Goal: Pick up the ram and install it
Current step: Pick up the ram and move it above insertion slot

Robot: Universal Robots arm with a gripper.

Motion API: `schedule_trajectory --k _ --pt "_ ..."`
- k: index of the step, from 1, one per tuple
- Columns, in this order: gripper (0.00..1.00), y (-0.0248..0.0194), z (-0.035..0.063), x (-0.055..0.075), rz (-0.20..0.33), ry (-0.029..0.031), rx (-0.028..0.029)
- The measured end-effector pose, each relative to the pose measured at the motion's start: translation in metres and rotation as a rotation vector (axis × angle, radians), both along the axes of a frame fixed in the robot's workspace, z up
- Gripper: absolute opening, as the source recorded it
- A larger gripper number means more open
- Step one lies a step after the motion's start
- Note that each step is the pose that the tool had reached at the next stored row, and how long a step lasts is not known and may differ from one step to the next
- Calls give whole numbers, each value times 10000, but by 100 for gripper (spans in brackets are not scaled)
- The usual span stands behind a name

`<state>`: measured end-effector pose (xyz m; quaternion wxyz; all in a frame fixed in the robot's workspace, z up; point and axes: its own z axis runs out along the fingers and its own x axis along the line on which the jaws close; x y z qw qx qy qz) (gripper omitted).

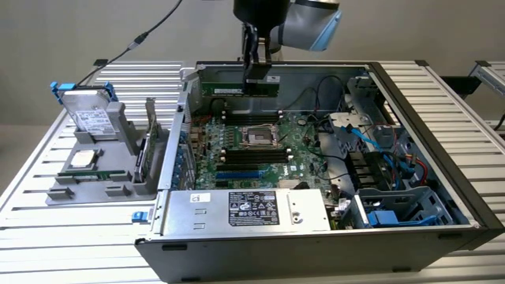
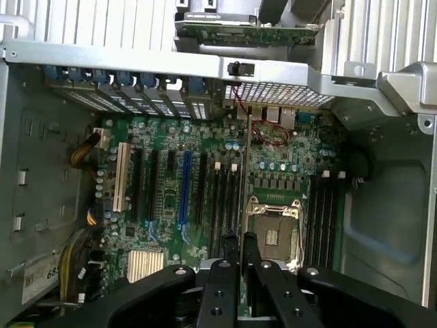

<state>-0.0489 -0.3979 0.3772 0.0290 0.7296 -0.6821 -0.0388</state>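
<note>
The ram [image 1: 225, 89], a long, narrow, thin green circuit-board stick with small black chips along its face, hangs level and on edge above the far part of an open black steel computer case [image 1: 442, 148]. The black metal gripper [image 1: 255, 87] has its two slim fingers pressed together on the stick's flat faces, near the middle of its length. In the wrist view the ram [image 2: 244, 171] shows edge-on as a thin line between the fingertips [image 2: 232, 244]. It runs parallel to the long black memory slots [image 2: 222, 205], just beside the square metal-framed processor socket [image 2: 273, 229].

Below lies the green motherboard [image 1: 276, 160], crowded with slots and small round capacitors. A dull grey sheet-metal power supply box [image 1: 304, 210] with a printed label sits at the case's near edge. Blue and black cables [image 1: 394, 160] curl through the bay towards the exterior view's right.

Outside the case, towards the exterior view's left, a grey moulded plastic holder [image 1: 118, 118] rests on the ribbed aluminium table [image 1: 47, 236]. It carries a square silver processor chip [image 1: 84, 158].
</note>
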Motion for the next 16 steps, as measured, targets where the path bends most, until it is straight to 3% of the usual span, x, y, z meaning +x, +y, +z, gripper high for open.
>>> schedule_trajectory --k 4,11,14,16 --pt "13 26 -13 106 -1 1 0" --pt "13 39 -103 139 -24 2 16" --pt "13 40 -132 159 -114 2 103" --pt "13 40 -153 167 -215 1 204"
